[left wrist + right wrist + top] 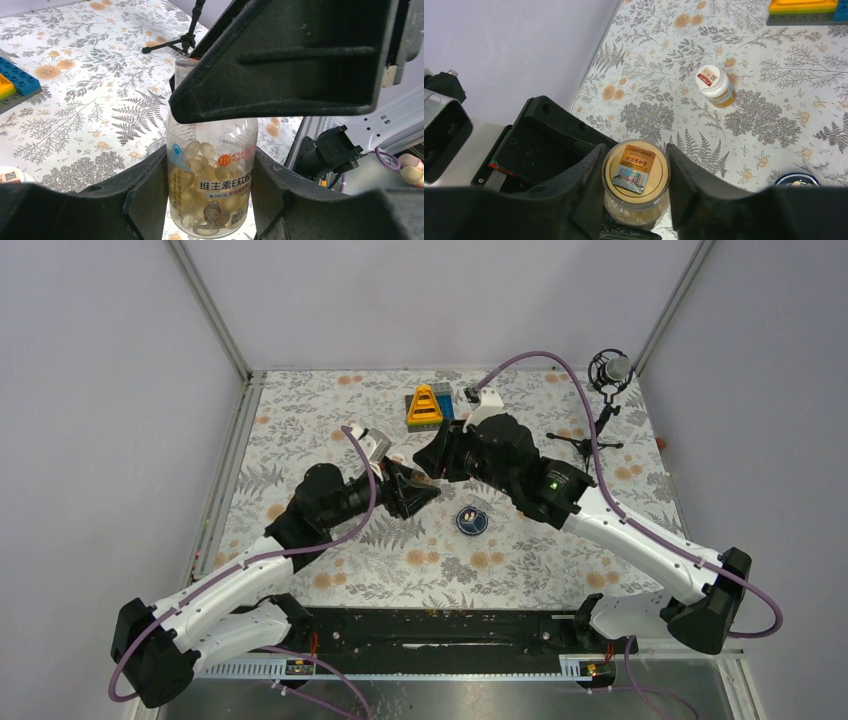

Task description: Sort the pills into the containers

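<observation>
A clear bottle point(212, 172) with a printed label, about half full of pale oval pills point(194, 150), sits upright between the fingers of my left gripper point(210, 170), which is shut on its body. My right gripper point(635, 172) comes from above, and both its fingers press the bottle's gold cap point(636, 169). The two grippers meet over the middle of the table point(425, 478). A small amber bottle point(715, 86) with a white cap stands on the cloth beyond. The dark-blue dish point(472, 520) lies nearer me than the grippers and a little to the right.
A yellow triangular toy point(424, 403) on coloured bricks stands at the back centre. A microphone on a small tripod point(608, 375) is at the back right. Flowered cloth point(520, 560) covers the table, with metal rails along both sides.
</observation>
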### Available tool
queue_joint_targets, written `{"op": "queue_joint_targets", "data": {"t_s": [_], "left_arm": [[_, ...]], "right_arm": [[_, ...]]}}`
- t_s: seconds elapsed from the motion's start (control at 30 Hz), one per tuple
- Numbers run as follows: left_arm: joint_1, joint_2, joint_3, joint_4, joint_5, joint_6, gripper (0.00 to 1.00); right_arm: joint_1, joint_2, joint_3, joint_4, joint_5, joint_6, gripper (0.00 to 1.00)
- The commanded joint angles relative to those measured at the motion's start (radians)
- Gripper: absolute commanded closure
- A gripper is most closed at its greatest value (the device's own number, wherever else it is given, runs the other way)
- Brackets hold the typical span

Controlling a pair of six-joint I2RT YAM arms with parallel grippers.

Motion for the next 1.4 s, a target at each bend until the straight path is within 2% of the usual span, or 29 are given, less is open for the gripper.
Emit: {"op": "queue_joint_targets", "data": {"t_s": [0.0, 0.13, 0.2, 0.37, 0.5, 0.6, 0.63, 0.7, 0.73, 0.8, 0.83, 0.9, 1.07, 1.23, 1.37], "left_arm": [[0.001, -0.039, 0.005, 0.118, -0.031, -0.027, 1.00], [0.007, -0.019, -0.001, 0.162, 0.005, -0.063, 1.00], [0.020, -0.001, 0.005, 0.175, 0.047, -0.086, 1.00], [0.036, 0.017, -0.005, 0.224, 0.179, -0.093, 1.00], [0.037, 0.033, -0.011, 0.267, 0.288, -0.084, 1.00], [0.038, 0.052, -0.014, 0.305, 0.393, -0.079, 1.00], [0.037, 0.052, -0.018, 0.319, 0.399, -0.085, 1.00], [0.039, 0.053, -0.024, 0.335, 0.384, -0.090, 1.00], [0.038, 0.053, -0.024, 0.332, 0.356, -0.090, 1.00], [0.038, 0.055, -0.018, 0.314, 0.300, -0.082, 1.00], [0.037, 0.056, -0.014, 0.297, 0.264, -0.075, 1.00], [0.037, 0.065, -0.014, 0.288, 0.201, -0.069, 1.00], [0.037, 0.088, -0.019, 0.287, 0.076, -0.080, 1.00], [0.037, 0.099, -0.026, 0.305, 0.019, -0.104, 1.00], [0.036, 0.105, -0.029, 0.316, 0.019, -0.117, 1.00]], "right_arm": [[-0.029, -0.023, -0.002, -0.004, -0.055, 0.044, 0.63], [-0.087, -0.070, -0.072, 0.073, -0.197, 0.050, 0.99], [-0.148, -0.083, -0.104, 0.135, -0.326, 0.008, 1.00], [-0.237, -0.124, -0.191, 0.323, -0.679, -0.212, 1.00], [-0.280, -0.121, -0.228, 0.463, -0.972, -0.262, 1.00], [-0.291, -0.118, -0.219, 0.489, -1.130, -0.266, 1.00], [-0.295, -0.125, -0.206, 0.451, -1.110, -0.284, 1.00], [-0.300, -0.144, -0.179, 0.334, -0.959, -0.345, 1.00], [-0.300, -0.151, -0.166, 0.288, -0.881, -0.363, 0.79], [-0.299, -0.153, -0.137, 0.226, -0.730, -0.335, 0.13], [-0.299, -0.144, -0.123, 0.196, -0.644, -0.286, 0.07], [-0.289, -0.131, -0.100, 0.136, -0.458, -0.182, 0.06], [-0.196, -0.110, -0.067, 0.081, -0.203, -0.070, 0.09], [-0.172, -0.083, -0.058, 0.121, -0.194, 0.012, 0.25], [-0.161, -0.045, -0.016, 0.096, -0.214, 0.027, 0.32]]}}
